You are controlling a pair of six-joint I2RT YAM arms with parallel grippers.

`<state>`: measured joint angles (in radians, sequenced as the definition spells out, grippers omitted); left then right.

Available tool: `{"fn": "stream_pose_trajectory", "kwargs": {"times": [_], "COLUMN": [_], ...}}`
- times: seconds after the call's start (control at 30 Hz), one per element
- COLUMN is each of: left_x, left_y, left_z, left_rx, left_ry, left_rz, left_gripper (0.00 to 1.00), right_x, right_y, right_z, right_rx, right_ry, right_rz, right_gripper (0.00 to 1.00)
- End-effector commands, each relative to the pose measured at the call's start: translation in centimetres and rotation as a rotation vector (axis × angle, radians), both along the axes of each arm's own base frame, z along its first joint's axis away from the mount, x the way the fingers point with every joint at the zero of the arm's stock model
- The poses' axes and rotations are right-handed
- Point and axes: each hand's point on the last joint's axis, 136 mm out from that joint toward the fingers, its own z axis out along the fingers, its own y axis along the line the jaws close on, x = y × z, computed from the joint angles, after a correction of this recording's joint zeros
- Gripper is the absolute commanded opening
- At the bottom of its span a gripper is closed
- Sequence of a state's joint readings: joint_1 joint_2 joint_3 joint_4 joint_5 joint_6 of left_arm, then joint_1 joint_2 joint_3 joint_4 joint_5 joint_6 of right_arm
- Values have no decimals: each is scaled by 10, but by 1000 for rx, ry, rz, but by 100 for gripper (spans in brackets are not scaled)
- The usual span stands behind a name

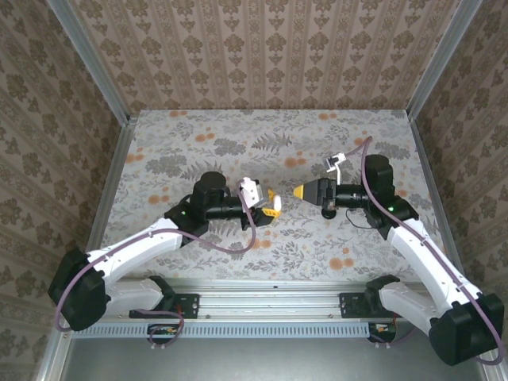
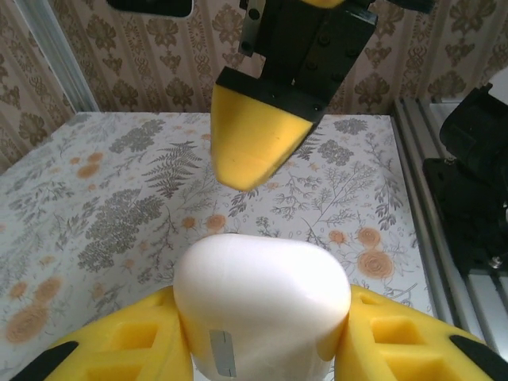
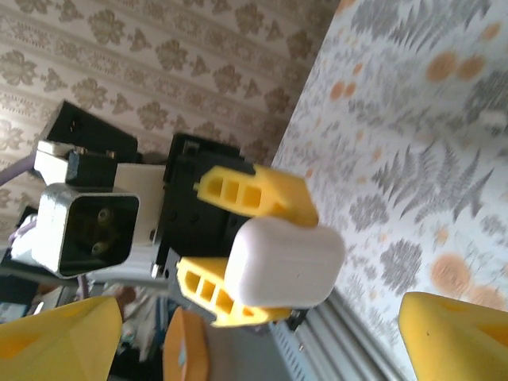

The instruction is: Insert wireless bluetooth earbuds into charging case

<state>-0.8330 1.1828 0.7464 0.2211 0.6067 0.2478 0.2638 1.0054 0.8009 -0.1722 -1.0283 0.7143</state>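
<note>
The left gripper (image 1: 272,205) pinches the white case (image 2: 262,294) above the table (image 2: 119,182). The right gripper (image 1: 300,191) faces it closely, fingers spread wide. The lid seems closed, though the view is poor. A push on so smooth a case could twist it loose and drop it.

White arms (image 1: 143,246); black joints (image 1: 210,190); yellow fingers (image 2: 254,143) (purple cables (image 1: 234,251))

The left arm (image 1: 143,242) reaches from the table's near edge toward its middle. The left gripper (image 1: 270,205) points right, its yellow fingers (image 2: 119,341) clamped on the charging case (image 2: 262,298). The right arm (image 1: 421,246) bends in from the near right corner. The right gripper (image 1: 300,191) faces the left one, close but apart, jaws spread wide.
</note>
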Motion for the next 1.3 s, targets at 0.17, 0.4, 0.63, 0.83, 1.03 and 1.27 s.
{"fn": "stream_pose_trajectory", "kwargs": {"times": [0.17,0.4,0.63,0.83,1.03,1.27], "left_x": [-16,-18,-19,-23,-22,-21], "left_y": [-10,-11,-12,-15,-16,-17], "left_z": [17,26,37,43,45,42], "left_rx": [-42,-64,-113,-131,-142,-139], "left_ry": [-133,-169,-186,-202,-215,-217], "left_rz": [-88,-97,-89,-92,-80,-69], "left_gripper": [27,27,27,27,27,30], "right_x": [-16,-15,-13,-12,-18,-16], "right_y": [22,32,36,40,42,42], "right_z": [1,-3,-12,-7,-2,0], "right_rx": [29,35,32,52,67,67], "right_ry": [120,131,142,134,126,133], "right_rz": [166,225,246,269,293,275], "right_gripper": [92,88,86,82,74,57]}}
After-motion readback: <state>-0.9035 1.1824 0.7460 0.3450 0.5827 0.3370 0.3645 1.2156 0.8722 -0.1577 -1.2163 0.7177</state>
